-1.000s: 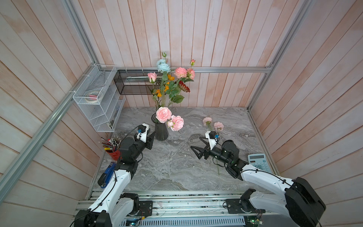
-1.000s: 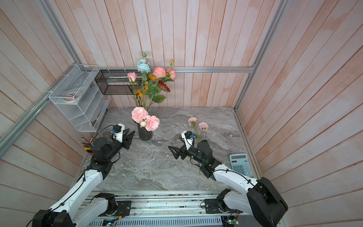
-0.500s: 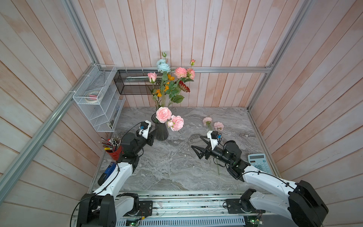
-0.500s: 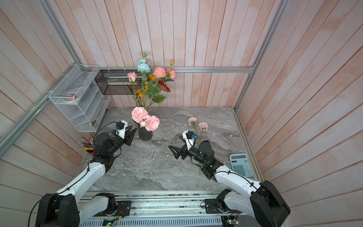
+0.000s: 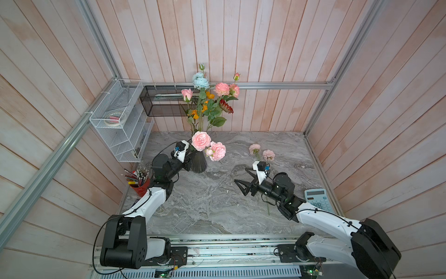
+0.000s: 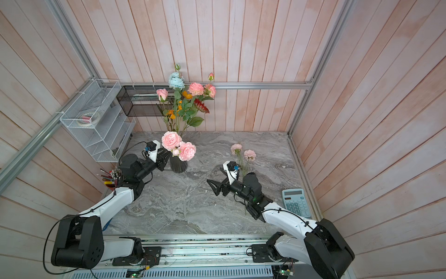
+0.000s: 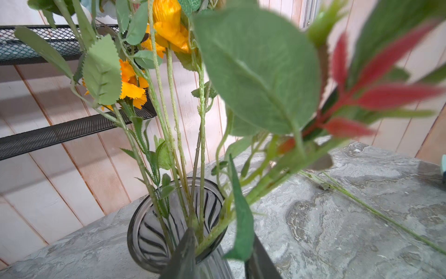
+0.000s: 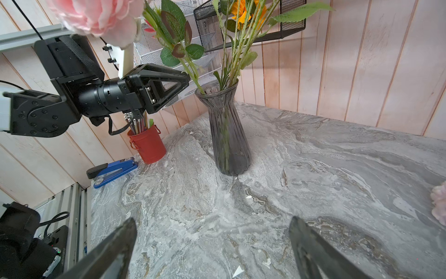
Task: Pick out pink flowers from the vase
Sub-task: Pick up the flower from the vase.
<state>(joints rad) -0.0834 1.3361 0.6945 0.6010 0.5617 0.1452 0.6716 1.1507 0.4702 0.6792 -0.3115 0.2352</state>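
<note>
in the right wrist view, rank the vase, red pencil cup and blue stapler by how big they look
1. vase, clearly largest
2 and 3. red pencil cup and blue stapler look close: cup bulkier, stapler longer but thinner, so no firm order

1. I see a red pencil cup (image 5: 140, 190), stuffed with pencils, standing on the grey marble table (image 5: 205, 207).
2. A blue stapler (image 8: 113, 171) lies flat just beside the cup.
3. A white wire rack (image 5: 120, 123) hangs above the cup.
4. A black mesh shelf (image 5: 164, 102) sits beyond the cup, on the back wall.
5. A calculator (image 5: 318, 200) lies well apart from the cup, across the table.
</note>
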